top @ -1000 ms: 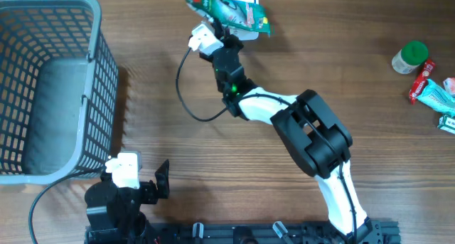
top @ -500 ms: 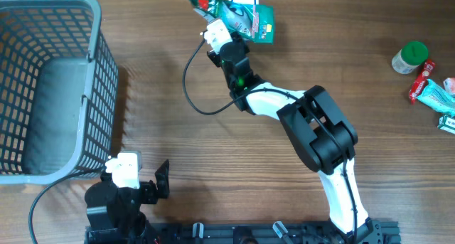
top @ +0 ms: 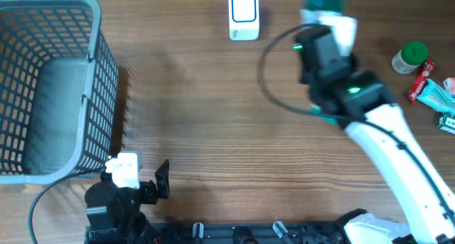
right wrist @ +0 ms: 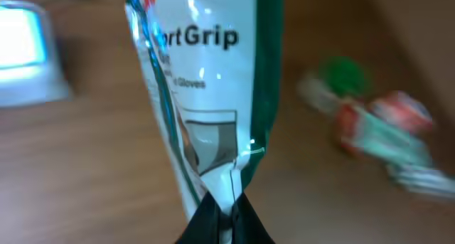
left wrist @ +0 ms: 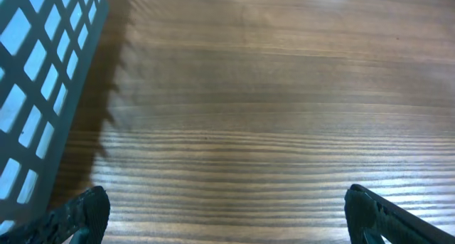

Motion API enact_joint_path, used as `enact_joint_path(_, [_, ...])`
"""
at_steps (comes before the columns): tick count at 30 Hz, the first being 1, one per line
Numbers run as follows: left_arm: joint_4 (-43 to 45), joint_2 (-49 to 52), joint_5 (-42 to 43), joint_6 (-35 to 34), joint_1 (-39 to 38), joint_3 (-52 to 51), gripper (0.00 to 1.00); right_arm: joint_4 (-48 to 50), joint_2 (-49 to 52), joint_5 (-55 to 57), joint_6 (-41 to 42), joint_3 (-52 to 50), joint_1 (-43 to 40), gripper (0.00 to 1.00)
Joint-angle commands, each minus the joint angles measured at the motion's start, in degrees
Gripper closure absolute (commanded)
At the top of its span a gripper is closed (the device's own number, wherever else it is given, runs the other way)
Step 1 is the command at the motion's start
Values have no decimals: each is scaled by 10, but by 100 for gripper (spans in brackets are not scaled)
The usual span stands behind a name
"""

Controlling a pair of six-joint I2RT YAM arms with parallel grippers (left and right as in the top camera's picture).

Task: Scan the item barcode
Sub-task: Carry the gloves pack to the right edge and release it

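One second on: right gripper (right wrist: 225, 214), clamped on glove packet (right wrist: 206, 94), has swung rightward off scanner (top: 243, 15) along table's (top: 213, 116) far edge. Packet now hangs well right of scanner, so scan pass likely finished. Left gripper (left wrist: 227, 219) wide open, empty, near edge beside basket (top: 108, 87).

The glove packet (right wrist: 206, 94) is white with green edges and dark green lettering. The scanner (top: 243, 15) is white, its window ringed blue (glowing pale in the wrist view). The basket (top: 108, 87) is a grey lattice. The table (top: 213, 130) is brown, streaked with wood grain. The jar (top: 412, 55) has a green cap.
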Motion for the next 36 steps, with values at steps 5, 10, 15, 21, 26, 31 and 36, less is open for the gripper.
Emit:
enact_joint_path(5, [1, -2, 1, -5, -2, -2, 0, -2, 30, 97, 209, -63, -265, 95])
enact_joint_path(10, [1, -2, 1, -5, -2, -2, 0, 104, 97, -23, 45, -119, -304, 95])
enact_joint_path(15, [1, -2, 1, -5, -2, -2, 0, 100, 129, -32, 70, -120, -301, 85])
enact_joint_path(21, [1, -2, 1, -5, -2, -2, 0, 94, 115, -51, 78, -100, -301, 0])
enact_joint_path(26, [1, -2, 1, -5, -2, -2, 0, 76, 11, -180, 7, -82, -276, 0])
enact_joint_path(31, [1, -2, 1, -5, -2, -2, 0, 35, 36, -313, -63, -114, -261, 5])
enact_joint_path(36, [1, -2, 1, -5, -2, -2, 0, 93, 138, -230, 0, -198, -261, 87])
